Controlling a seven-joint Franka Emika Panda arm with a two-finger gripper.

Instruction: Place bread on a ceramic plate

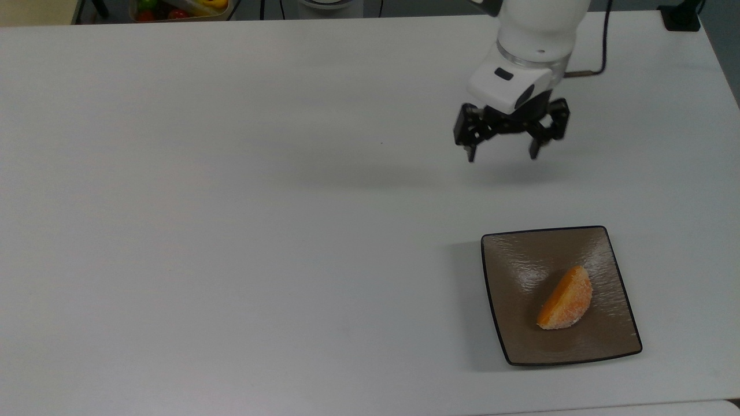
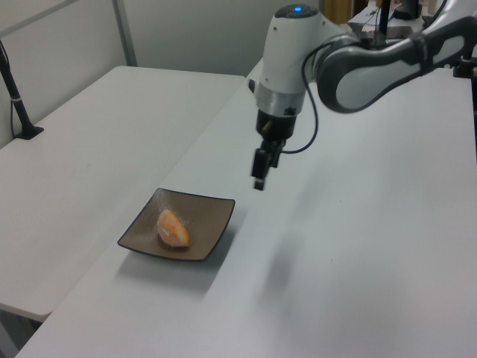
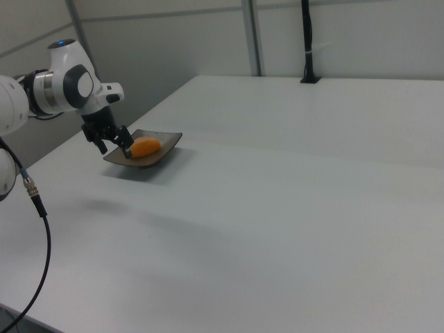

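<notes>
The bread, an orange half-round bun with a sugary crust, lies on the square brown ceramic plate toward the top view's lower right. My gripper hangs open and empty in the air, well clear of the plate and further up the top view. In the left view the gripper hovers to the right of and above the plate and bread. Seen from the right view, the gripper is just left of the plate with the bread on it.
A tray of colourful items sits beyond the table's far edge at the top view's upper left. A black mount stands at the upper right corner. A black cable trails from the wrist. The plate lies near the table's front edge.
</notes>
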